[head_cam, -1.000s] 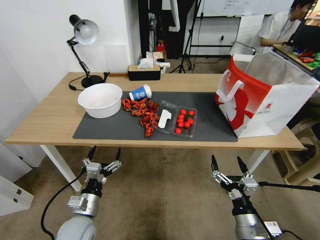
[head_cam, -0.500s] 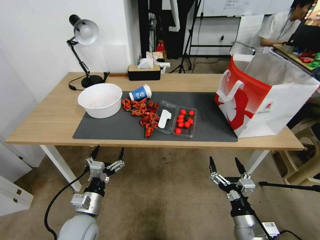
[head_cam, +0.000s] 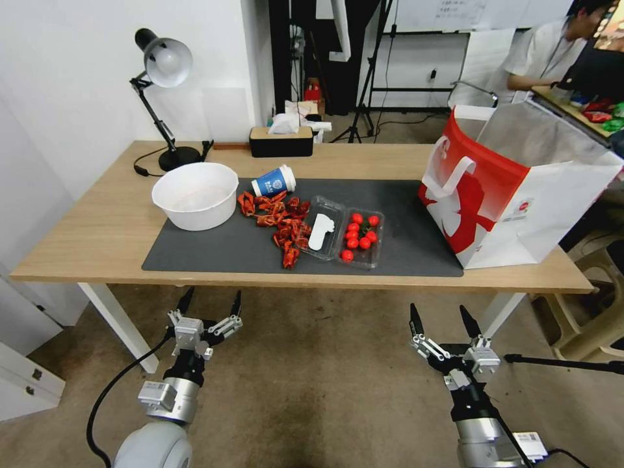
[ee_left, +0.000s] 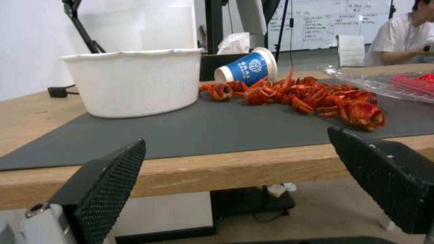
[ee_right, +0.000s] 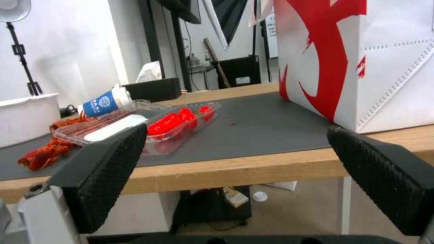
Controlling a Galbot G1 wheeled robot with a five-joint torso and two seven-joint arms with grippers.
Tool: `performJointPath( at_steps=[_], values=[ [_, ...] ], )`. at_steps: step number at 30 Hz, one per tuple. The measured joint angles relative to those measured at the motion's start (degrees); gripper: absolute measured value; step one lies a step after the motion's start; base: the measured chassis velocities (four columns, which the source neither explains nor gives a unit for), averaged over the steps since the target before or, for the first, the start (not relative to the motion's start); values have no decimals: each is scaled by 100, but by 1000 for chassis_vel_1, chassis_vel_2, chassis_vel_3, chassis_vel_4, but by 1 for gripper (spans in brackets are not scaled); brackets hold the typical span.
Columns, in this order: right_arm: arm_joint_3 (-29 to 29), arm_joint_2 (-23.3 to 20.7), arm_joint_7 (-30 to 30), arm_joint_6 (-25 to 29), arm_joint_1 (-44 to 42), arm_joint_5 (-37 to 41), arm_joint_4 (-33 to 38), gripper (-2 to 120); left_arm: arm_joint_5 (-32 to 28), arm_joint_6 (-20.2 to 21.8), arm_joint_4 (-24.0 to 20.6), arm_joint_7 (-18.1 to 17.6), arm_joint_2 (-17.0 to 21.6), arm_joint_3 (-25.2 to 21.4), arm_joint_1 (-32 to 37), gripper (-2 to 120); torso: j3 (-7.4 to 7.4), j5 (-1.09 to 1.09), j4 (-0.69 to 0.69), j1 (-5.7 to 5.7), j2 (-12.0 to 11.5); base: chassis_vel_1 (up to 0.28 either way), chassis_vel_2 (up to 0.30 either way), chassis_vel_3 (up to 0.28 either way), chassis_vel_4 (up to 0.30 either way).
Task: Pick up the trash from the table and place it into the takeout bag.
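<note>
Both grippers are held in front of the light-wood counter, left gripper and right gripper with textured black jaws spread wide, holding nothing. On its dark mat lie ragged red shells, a toppled blue-and-white paper cup and a clear clamshell; the boxy takeout bag stands upright at the right end.

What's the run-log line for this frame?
phase: pre-grasp | left gripper: open, in front of table edge | right gripper: open, in front of edge | blue-and-white paper cup: on its side on mat | takeout bag: upright, open
</note>
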Motion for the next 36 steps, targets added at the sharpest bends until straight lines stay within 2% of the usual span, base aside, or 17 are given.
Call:
performJointPath(
  at_steps=[11, 18, 21, 22, 24, 25, 26, 27, 28, 29, 31, 32, 33, 34, 36],
  values=[
    [21, -1, 14, 0, -22, 4, 48, 100, 5, 68, -58, -15, 8, 45, -87, 100, 0, -1, 0, 0, 0, 0, 0, 0, 0],
    [27, -6, 16, 0, -26, 4, 68, 100, -131, 341, -151, -38, 231, 27, -400, 100, 0, -2, 2, 0, 0, 0, 0, 0, 0],
    [28, -24, 16, 0, -29, -1, 84, 100, -362, 804, -258, -105, 591, 84, -1024, 100, 0, -1, 0, 0, 0, 0, 0, 0, 0],
    [28, -24, 16, 0, -29, -1, 84, 100, -362, 804, -258, -105, 591, 84, -1024, 100, 0, -1, 0, 0, 0, 0, 0, 0, 0],
    [23, -32, 16, 0, -37, -17, 88, 100, -601, 1100, -250, -139, 907, 241, -1692, 100, 0, -2, -1, 0, 0, 0, 0, 0, 0],
    [23, -32, 16, 0, -37, -17, 88, 100, -601, 1100, -250, -139, 907, 241, -1692, 100, 0, -2, -1, 0, 0, 0, 0, 0, 0],
    [23, -36, 16, 0, -42, -29, 91, 100, -752, 1221, -168, -140, 1126, 361, -2098, 100, 1, 3, -4, 0, 0, 0, 0, 0, 0],
    [23, -38, 16, 0, -50, -38, 98, 100, -907, 1298, -67, -91, 1335, 492, -2412, 100, 1, -3, -1, 0, -1, 0, 0, 0, 0],
    [22, -40, 16, 0, -56, -43, 111, 100, -1054, 1352, 30, -28, 1534, 595, -2689, 100, 1, -6, 0, 0, -1, 0, 0, 0, 0],
    [22, -40, 16, 0, -56, -43, 111, 100, -1054, 1352, 30, -28, 1534, 595, -2689, 100, 1, -6, 0, 0, -1, 0, 0, 0, 0],
    [17, -66, 16, 0, -44, -49, 124, 100, -1363, 1428, 218, 105, 1980, 797, -3240, 100, 1, 0, -3, 0, -1, 0, 0, 0, 0],
    [-8, -106, 19, 0, -1, -49, 124, 100, -1512, 1457, 310, 154, 2201, 890, -3476, 100, 2, -3, -2, 0, -1, 0, 0, 0, 0],
    [-8, -106, 19, 0, -1, -49, 124, 100, -1512, 1457, 310, 154, 2201, 890, -3476, 100, 2, -3, -2, 0, -1, 0, 0, 0, 0],
    [-55, -158, 27, 0, 68, -48, 115, 100, -1671, 1468, 422, 193, 2450, 981, -3766, 100, 1, -4, 0, 0, -1, 0, 0, 0, 0],
    [-150, -247, 37, -2, 168, -41, 76, 100, -1881, 1497, 603, 276, 2735, 1118, -4155, 100, 1, 3, 3, 0, -1, 0, 0, 0, 0]
  ],
)
